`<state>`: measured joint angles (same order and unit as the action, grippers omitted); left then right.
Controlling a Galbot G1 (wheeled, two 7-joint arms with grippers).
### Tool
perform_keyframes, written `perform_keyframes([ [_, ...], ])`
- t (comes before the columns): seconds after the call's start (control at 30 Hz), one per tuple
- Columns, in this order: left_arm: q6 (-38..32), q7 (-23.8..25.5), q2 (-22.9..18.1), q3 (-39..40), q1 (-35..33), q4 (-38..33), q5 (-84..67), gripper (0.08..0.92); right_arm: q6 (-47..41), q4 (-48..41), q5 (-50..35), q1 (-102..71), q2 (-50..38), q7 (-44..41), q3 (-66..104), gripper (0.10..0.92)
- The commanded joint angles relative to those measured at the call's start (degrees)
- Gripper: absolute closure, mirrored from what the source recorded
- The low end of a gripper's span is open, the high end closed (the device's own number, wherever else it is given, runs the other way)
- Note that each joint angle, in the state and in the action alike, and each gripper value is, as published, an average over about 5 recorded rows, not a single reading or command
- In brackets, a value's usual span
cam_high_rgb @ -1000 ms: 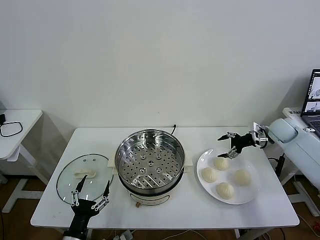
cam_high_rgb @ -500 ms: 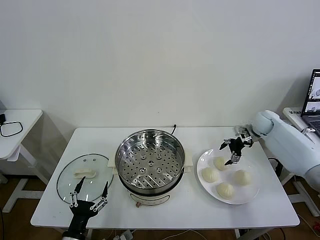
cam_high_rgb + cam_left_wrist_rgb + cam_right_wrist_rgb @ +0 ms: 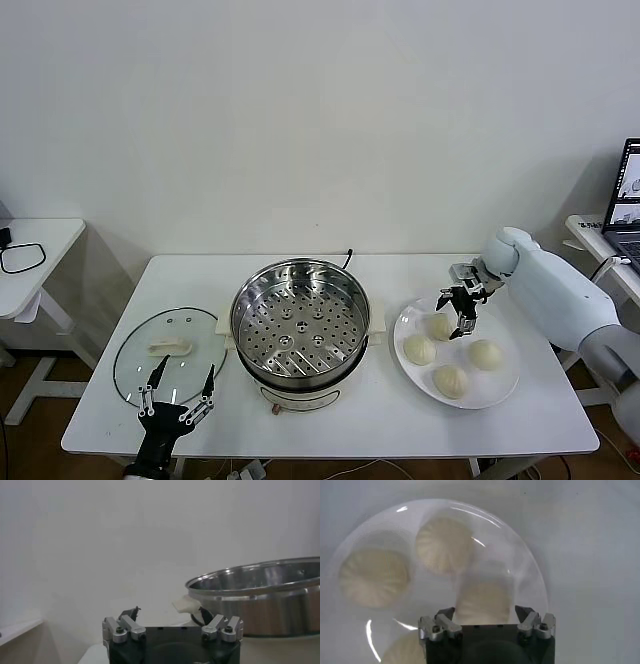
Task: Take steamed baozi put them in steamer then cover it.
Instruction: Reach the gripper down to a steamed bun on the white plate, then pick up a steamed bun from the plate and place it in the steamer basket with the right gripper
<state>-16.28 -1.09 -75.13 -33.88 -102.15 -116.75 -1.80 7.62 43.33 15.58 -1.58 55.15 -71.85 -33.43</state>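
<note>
Steel steamer (image 3: 299, 325) sits mid-bench (image 3: 520, 420), uncovered; the glass cover (image 3: 167, 354) lies flat toward the left edge. Toward the right edge, a white plate (image 3: 503, 390) carries four baozi (image 3: 451, 380). Right claw (image 3: 456, 312) hovers spread wide above the rearmost bun (image 3: 483, 601), gripping nothing. Left claw (image 3: 180, 393), also apart, waits empty at the front-left corner.

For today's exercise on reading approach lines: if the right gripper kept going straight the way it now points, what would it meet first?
Most likely the baozi at the back of the white plate: the right gripper points down, open, with that bun between its fingers in the wrist view. Exact height is unclear.
</note>
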Motion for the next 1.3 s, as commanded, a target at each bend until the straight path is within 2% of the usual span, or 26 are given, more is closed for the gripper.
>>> perform_keyframes([
  [0.03,-0.08,-0.04,-0.03,-0.08,0.06,0.10,-0.05,0.177,0.46,-0.93,2.65,-0.07,1.18,0.77,-0.37,0.259],
  [0.33,-0.14,-0.11,-0.03,-0.17,0.10,-0.26,-0.10,0.177,1.56,2.07,2.87,0.05,-0.45,2.08,-1.03,0.356],
  [0.47,-0.18,-0.12,0.06,-0.21,0.16,-0.49,-0.12,0.177,4.13,8.18,2.81,2.53,-3.44,1.75,-1.88,0.363],
  [0.63,-0.21,-0.08,0.23,0.01,0.31,-0.81,-0.24,0.177,12.46,16.48,2.24,10.95,-6.88,1.54,-4.42,0.364],
  [0.77,-0.18,-0.06,0.29,0.39,0.57,-0.87,-0.31,0.177,16.52,21.90,-3.50,20.81,-7.60,1.85,-11.72,0.360],
  [1.0,-0.07,-0.08,0.38,0.64,0.64,-1.25,-0.30,0.177,23.66,27.16,-9.86,32.47,-1.63,3.45,-20.13,0.355],
  [1.3,-0.14,-0.13,0.22,0.50,0.41,-1.42,-0.31,0.177,27.54,32.26,-10.22,35.01,8.33,4.06,-24.53,0.358],
])
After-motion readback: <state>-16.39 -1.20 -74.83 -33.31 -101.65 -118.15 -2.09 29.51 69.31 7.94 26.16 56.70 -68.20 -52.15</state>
